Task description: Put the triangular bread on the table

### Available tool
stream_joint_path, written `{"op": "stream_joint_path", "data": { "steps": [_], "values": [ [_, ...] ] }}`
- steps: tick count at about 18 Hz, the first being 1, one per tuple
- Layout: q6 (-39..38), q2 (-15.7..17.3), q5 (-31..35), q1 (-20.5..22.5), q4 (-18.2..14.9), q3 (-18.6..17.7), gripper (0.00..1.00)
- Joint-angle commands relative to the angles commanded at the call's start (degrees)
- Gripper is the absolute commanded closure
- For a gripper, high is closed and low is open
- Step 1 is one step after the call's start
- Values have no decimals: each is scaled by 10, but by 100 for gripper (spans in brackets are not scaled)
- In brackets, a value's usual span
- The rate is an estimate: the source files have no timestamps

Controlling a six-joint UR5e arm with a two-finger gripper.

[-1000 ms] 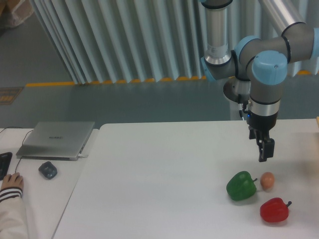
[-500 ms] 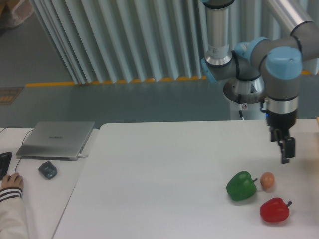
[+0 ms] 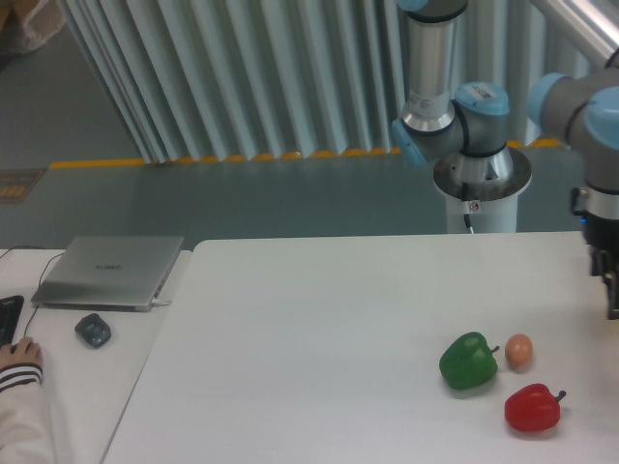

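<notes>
Gripper (image 3: 611, 295) is half out of frame at the right edge — its jaws stand open. Triangular bread isn't in view — likely light and stiff, best pinched across its flat faces.

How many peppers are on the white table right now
2. The green pepper sits near the table's right side, just left of the egg. The red pepper lies nearer the front edge, to the green one's right. More could lie outside the frame.
</notes>
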Motion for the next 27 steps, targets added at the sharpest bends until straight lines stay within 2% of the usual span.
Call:
{"op": "stream_joint_path", "data": {
  "steps": [9,22,27],
  "values": [
    [101,-47,20,49,49,11,0],
    [101,-100,40,59,67,16,0],
    [99,-109,42,62,66,11,0]
  ]
}}
